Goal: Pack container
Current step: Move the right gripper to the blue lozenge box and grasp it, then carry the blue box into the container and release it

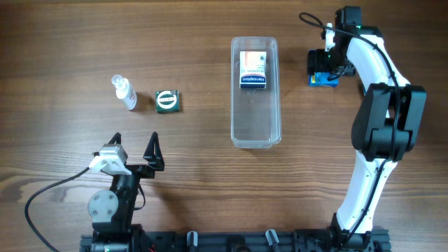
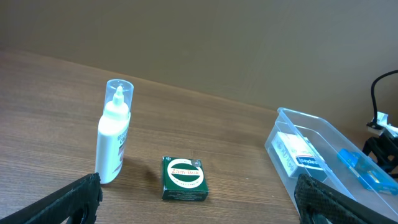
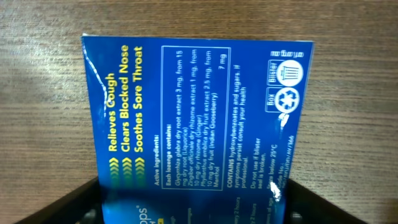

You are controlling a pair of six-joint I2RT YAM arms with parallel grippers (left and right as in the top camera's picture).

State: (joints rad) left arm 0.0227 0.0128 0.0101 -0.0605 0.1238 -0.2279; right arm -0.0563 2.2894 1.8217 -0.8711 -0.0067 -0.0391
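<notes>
The container (image 1: pixel 255 129) is a long clear plastic tub standing mid-table, with a white, orange and blue box (image 1: pixel 254 70) lying in its far end. It also shows in the left wrist view (image 2: pixel 292 118). My right gripper (image 1: pixel 323 66) is to the right of the container and is closing on a blue lozenge box (image 1: pixel 323 78), whose printed face fills the right wrist view (image 3: pixel 199 112) between the jaws (image 3: pixel 186 193). My left gripper (image 1: pixel 134 138) is open and empty near the front left, its jaws (image 2: pixel 199 208) facing a green box.
A green Zam-Buk box (image 1: pixel 166 101) (image 2: pixel 184 178) lies flat left of the container. A small white bottle with a clear cap stands upright just left of it. The table is brown wood.
</notes>
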